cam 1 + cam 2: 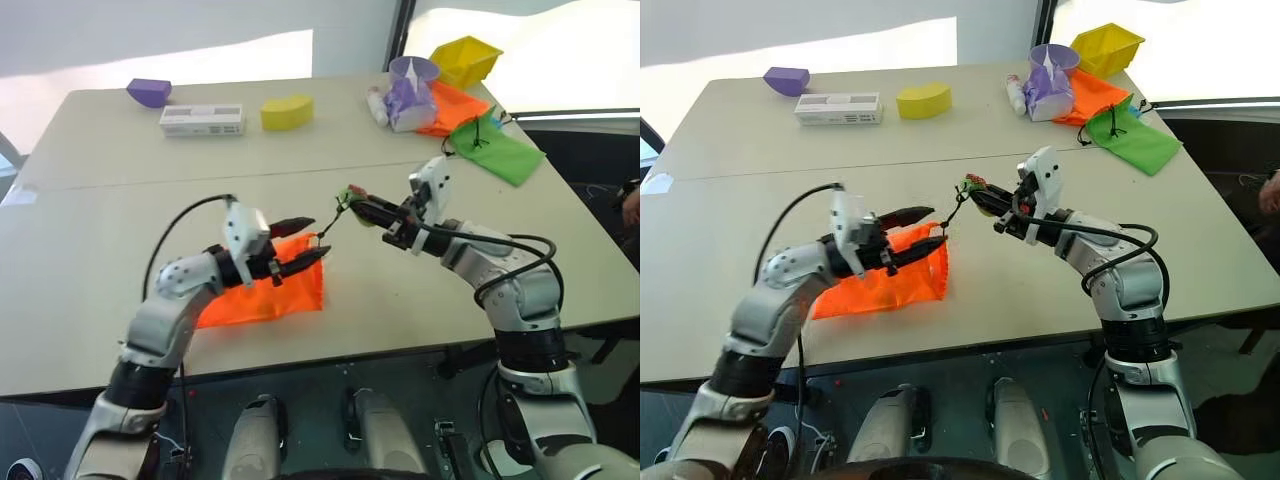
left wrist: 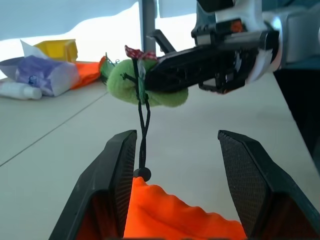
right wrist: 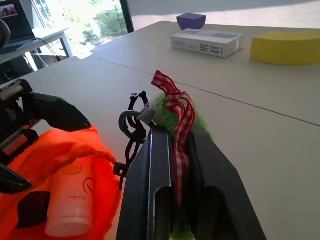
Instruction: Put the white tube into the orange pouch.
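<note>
Tube (image 3: 70,197) sits inside the pouch (image 1: 262,293), visible through the mouth in the right wrist view. Long axis runs into the pouch, roughly along the pouch's length; can't tell which end is the cap.

Pouch lies flat on the near part of the table (image 1: 90,290), left of centre, mouth end raised toward the right. Its dark cord (image 2: 143,131) runs up and right from the mouth corner to the green pom (image 2: 145,86).

Right gripper (image 1: 362,209) is clamped on the pom, held above the table right of the pouch, a red-checked ribbon (image 3: 176,107) pinched in with it. Cord looks taut between pom and pouch.

Left gripper (image 1: 302,241) has its fingers spread apart, holding nothing, at the pouch mouth; one finger (image 2: 112,177) is just beside the cord, orange fabric between the two fingers.

Far side of table: purple block (image 1: 149,92), white box (image 1: 202,120), yellow block (image 1: 287,112), yellow bin (image 1: 466,60), green pouch (image 1: 497,148), duller orange pouch (image 1: 455,106).
</note>
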